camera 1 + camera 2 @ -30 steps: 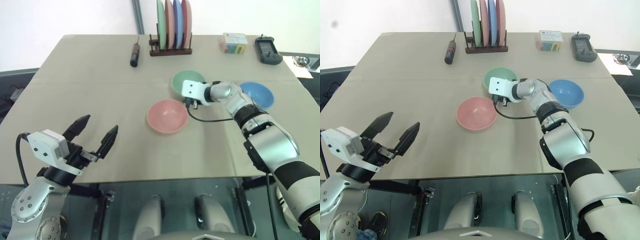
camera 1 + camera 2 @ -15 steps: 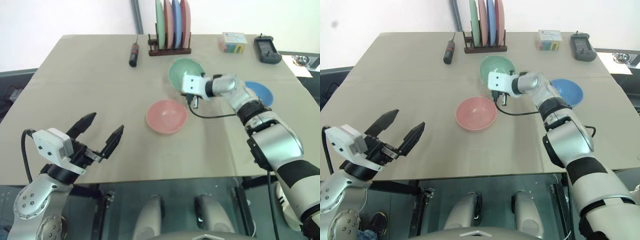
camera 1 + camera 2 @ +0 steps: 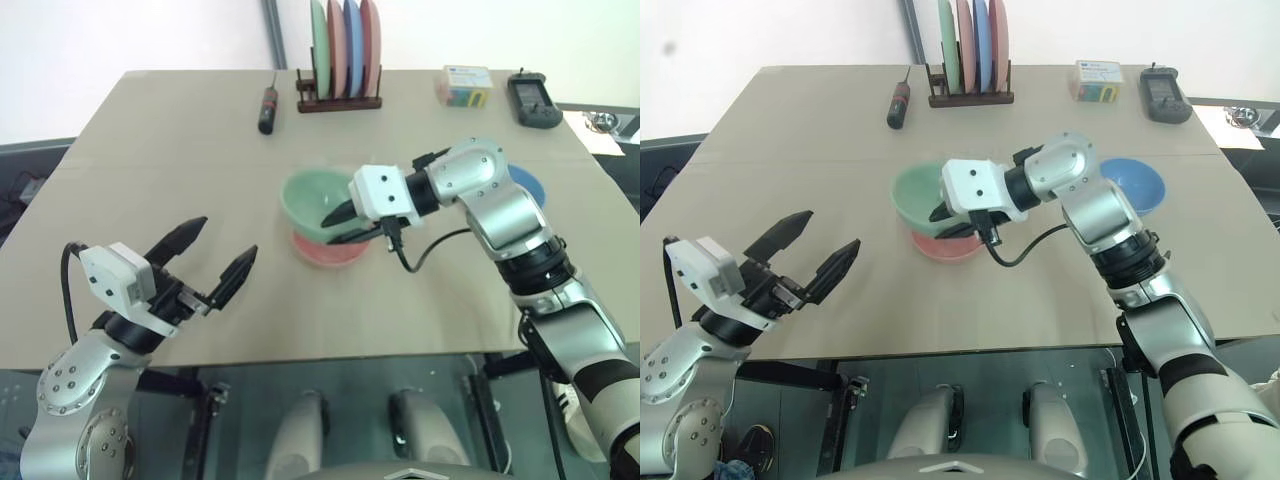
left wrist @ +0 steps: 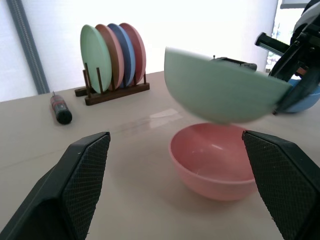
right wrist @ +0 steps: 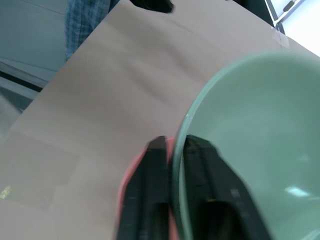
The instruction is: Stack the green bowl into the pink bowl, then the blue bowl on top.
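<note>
Green bowl (image 3: 315, 203), lifted off table, now hangs over pink bowl (image 3: 330, 250).

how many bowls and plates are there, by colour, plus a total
green: 2, the green bowl and a green plate
pink: 2, the pink bowl and a pink plate
blue: 2, the blue bowl and a blue plate
red: 1, a red plate
total: 7
</note>
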Robot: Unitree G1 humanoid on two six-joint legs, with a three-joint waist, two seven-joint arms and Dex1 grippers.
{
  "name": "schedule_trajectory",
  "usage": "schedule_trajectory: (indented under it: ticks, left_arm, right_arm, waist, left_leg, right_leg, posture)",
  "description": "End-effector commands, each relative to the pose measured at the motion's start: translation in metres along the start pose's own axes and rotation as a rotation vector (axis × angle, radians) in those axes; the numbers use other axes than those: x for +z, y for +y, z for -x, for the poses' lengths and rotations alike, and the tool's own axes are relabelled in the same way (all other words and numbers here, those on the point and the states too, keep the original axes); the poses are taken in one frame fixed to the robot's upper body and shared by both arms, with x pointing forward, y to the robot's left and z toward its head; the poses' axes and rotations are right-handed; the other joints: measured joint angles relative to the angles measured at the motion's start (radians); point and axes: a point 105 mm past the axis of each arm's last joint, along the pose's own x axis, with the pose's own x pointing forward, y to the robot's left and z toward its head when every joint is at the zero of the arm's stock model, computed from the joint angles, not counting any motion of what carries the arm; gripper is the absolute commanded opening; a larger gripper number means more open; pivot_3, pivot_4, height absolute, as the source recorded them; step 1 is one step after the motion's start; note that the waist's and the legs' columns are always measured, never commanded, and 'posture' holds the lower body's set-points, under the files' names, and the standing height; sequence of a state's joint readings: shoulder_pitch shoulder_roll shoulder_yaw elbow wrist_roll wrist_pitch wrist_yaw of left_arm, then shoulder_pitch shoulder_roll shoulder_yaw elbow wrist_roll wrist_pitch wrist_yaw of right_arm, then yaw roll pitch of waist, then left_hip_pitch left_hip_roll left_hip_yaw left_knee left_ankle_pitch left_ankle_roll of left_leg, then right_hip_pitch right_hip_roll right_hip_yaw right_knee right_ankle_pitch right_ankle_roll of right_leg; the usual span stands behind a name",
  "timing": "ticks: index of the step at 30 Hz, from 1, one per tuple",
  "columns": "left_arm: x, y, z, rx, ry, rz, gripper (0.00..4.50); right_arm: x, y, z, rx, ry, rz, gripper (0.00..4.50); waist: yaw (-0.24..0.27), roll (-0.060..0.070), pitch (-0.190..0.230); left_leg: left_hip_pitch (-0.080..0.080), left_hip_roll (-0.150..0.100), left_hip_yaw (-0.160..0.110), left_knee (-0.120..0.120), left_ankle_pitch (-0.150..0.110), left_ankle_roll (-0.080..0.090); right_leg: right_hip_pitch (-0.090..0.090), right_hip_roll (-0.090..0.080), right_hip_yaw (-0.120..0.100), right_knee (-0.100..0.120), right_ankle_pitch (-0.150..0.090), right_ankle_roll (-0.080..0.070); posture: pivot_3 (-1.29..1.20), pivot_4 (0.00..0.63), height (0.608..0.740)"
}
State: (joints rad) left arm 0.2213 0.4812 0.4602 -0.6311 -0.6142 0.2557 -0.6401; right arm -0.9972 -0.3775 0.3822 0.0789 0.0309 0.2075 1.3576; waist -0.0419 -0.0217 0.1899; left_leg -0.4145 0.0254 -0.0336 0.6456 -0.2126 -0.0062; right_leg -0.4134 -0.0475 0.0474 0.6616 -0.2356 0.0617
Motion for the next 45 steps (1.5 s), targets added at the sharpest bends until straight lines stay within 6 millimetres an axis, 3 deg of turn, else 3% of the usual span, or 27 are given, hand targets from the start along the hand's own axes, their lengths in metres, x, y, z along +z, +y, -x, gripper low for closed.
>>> schedule_trajectory:
  ticks: [1,3,6,9,15,18,24,30,34,38,42,45]
  left_arm:
    - [0.005,-0.002,-0.001,-0.034,-0.016,-0.013,4.5]
    - [0.005,-0.002,-0.004,-0.049,-0.023,-0.01,4.5]
    - [0.009,-0.005,-0.012,-0.087,-0.05,-0.006,4.5]
    - [0.013,-0.012,-0.027,-0.148,-0.089,0.007,4.5]
    - [0.016,-0.029,-0.051,-0.309,-0.122,0.037,4.5]
    - [0.016,-0.032,-0.058,-0.361,-0.123,0.031,4.5]
    - [0.019,-0.039,-0.07,-0.448,-0.144,0.033,4.5]
    - [0.023,-0.04,-0.074,-0.475,-0.154,0.029,4.5]
    - [0.023,-0.041,-0.074,-0.478,-0.153,0.026,4.5]
    - [0.022,-0.041,-0.073,-0.474,-0.147,0.027,4.5]
    - [0.02,-0.038,-0.071,-0.458,-0.141,0.025,4.5]
    - [0.019,-0.033,-0.065,-0.434,-0.128,0.018,4.5]
  right_arm:
    - [0.0,-0.009,0.004,-0.094,0.036,0.02,2.58]
    - [-0.006,-0.023,0.012,-0.188,0.066,-0.014,3.4]
    - [-0.025,-0.042,0.04,-0.357,0.153,-0.085,3.4]
    - [-0.061,-0.05,0.08,-0.541,0.284,-0.195,3.4]
    - [-0.12,-0.037,0.145,-0.825,0.438,-0.463,3.4]
    - [-0.14,-0.027,0.165,-0.93,0.466,-0.608,3.4]
    - [-0.182,0.003,0.178,-1.014,0.527,-0.803,3.4]
    - [-0.204,0.022,0.168,-0.98,0.561,-0.879,3.4]
    - [-0.207,0.024,0.167,-0.972,0.567,-0.873,1.9]
    - [-0.202,0.017,0.166,-0.962,0.557,-0.838,0.06]
    - [-0.187,0.003,0.159,-0.928,0.529,-0.753,0.06]
    - [-0.151,-0.017,0.14,-0.843,0.443,-0.61,0.06]
  waist:
    - [0.001,0.0,0.0]
    - [0.001,0.0,0.0]
    - [0.008,0.0,0.0]
    - [0.017,-0.001,0.0]
    - [0.021,-0.001,0.0]
    - [0.017,-0.001,0.0]
    - [0.005,-0.001,0.0]
    - [-0.002,0.0,0.0]
    - [-0.001,-0.001,0.0]
    - [-0.001,-0.002,-0.001]
    - [-0.003,-0.002,-0.001]
    - [-0.005,0.0,0.0]
  left_leg:
    - [0.0,0.0,0.0,0.0,0.0,0.0]
    - [-0.001,0.0,0.0,0.0,0.0,0.0]
    - [-0.001,0.0,0.0,0.0,0.0,0.0]
    - [-0.002,-0.001,0.0,0.001,0.0,0.0]
    - [-0.002,-0.001,0.001,0.0,0.0,0.0]
    - [-0.002,-0.001,0.002,-0.001,0.0,0.0]
    - [-0.002,-0.001,0.002,-0.001,0.0,0.0]
    - [-0.002,-0.001,0.002,-0.001,0.0,0.0]
    - [-0.002,-0.001,0.002,-0.001,0.0,0.0]
    - [-0.001,-0.001,0.002,0.0,0.0,0.0]
    - [-0.001,-0.001,0.002,0.0,0.0,0.0]
    - [-0.001,-0.001,0.003,0.0,0.0,0.0]
  right_leg:
    - [0.0,0.0,0.0,0.0,0.0,0.0]
    - [0.0,0.0,0.0,0.0,0.0,0.0]
    - [0.0,0.0,0.0,-0.001,0.0,0.0]
    - [0.0,-0.001,0.0,-0.002,0.0,0.0]
    - [0.0,-0.001,0.001,-0.002,0.001,0.001]
    - [0.0,0.0,0.002,-0.002,0.002,0.004]
    - [0.0,0.0,0.003,-0.002,0.002,0.004]
    - [0.0,0.0,0.003,-0.002,0.002,0.004]
    - [0.0,0.0,0.004,-0.002,0.002,0.004]
    - [0.001,0.0,0.003,-0.002,0.002,0.004]
    - [0.001,0.0,0.003,-0.002,0.002,0.004]
    - [0.0,0.0,0.005,-0.002,0.002,0.004]
  posture:
    - [0.0,0.15,0.74]
    - [0.0,0.15,0.74]
    - [0.0,0.15,0.74]
    - [0.0,0.15,0.74]
    - [0.0,0.15,0.74]
    - [0.0,0.15,0.74]
    - [0.0,0.15,0.74]
    - [0.0,0.15,0.74]
    - [0.0,0.15,0.74]
    - [0.0,0.15,0.74]
    - [0.0,0.15,0.74]
    - [0.0,0.15,0.74]
